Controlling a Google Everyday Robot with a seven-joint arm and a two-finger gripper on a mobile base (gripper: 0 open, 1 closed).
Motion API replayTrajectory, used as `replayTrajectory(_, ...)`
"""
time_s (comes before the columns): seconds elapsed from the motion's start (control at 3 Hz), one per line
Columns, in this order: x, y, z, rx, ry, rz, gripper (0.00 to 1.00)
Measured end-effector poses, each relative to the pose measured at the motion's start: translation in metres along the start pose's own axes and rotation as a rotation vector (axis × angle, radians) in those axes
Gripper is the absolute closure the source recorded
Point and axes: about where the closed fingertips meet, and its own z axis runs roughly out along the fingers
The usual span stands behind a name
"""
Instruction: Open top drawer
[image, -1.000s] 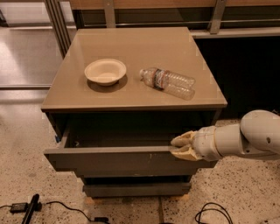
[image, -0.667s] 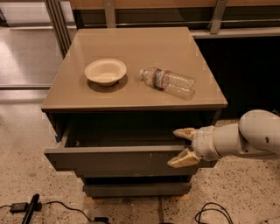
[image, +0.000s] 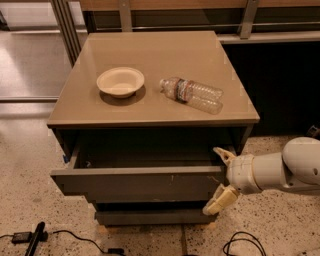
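Observation:
The top drawer (image: 135, 182) of the grey-brown cabinet stands pulled out towards me, its dark inside showing under the cabinet top. Its flat front has small pale scratches right of centre. My gripper (image: 220, 177) is at the drawer front's right end, coming in from the right on a white arm. It is open: one pale finger (image: 223, 154) sits above the front's top edge and the other (image: 220, 200) hangs below its lower edge. A narrower drawer front (image: 150, 217) shows underneath, closed.
On the cabinet top (image: 150, 55) lie a pale bowl (image: 120, 81) and a clear plastic bottle (image: 192, 94) on its side. Black cables (image: 245, 242) and a small charger (image: 22, 236) lie on the speckled floor. A metal frame (image: 65, 27) stands at the back left.
The gripper's fingers have spread further apart on the drawer front's right end, and it has shifted slightly right. The drawer stays pulled out.

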Motion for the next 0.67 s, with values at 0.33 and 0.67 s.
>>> replayTrajectory(0.33, 0.0246, 0.0154, -0.0068, -0.002, -0.004, 0.051, 0.00)
replayTrajectory(0.67, 0.0261, 0.0162, -0.0077, 0.000, -0.004, 0.054, 0.18)
